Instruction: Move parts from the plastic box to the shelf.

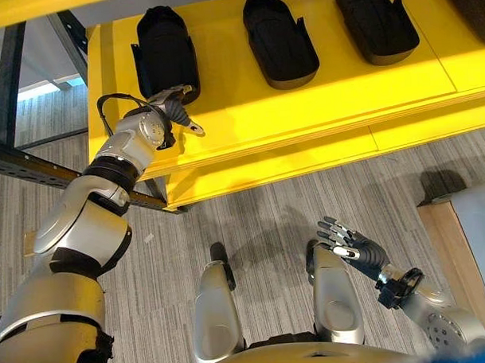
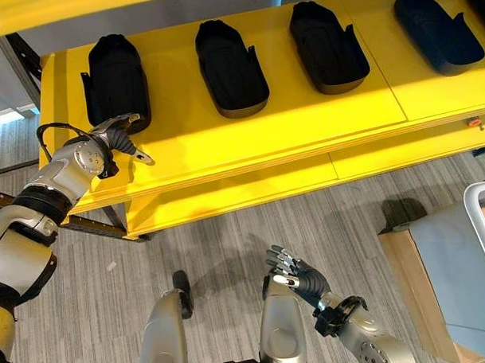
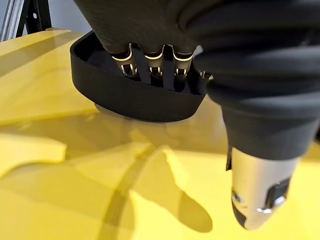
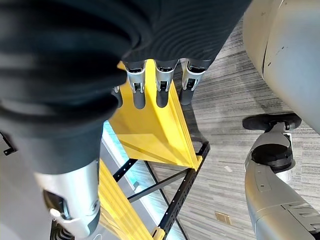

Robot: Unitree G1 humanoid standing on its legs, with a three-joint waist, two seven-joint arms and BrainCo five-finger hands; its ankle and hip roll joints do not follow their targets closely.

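floor (image 1: 268, 220): grey striped carpet | frame (image 1: 19, 161): black perforated metal | light: bright band across yellow surface

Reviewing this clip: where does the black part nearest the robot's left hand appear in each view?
Left eye view: black part at the shelf's left end, by the left hand.
Right eye view: leftmost part.
Left wrist view: past the fingers.
Right wrist view: not there.
Shared landmark: yellow shelf.
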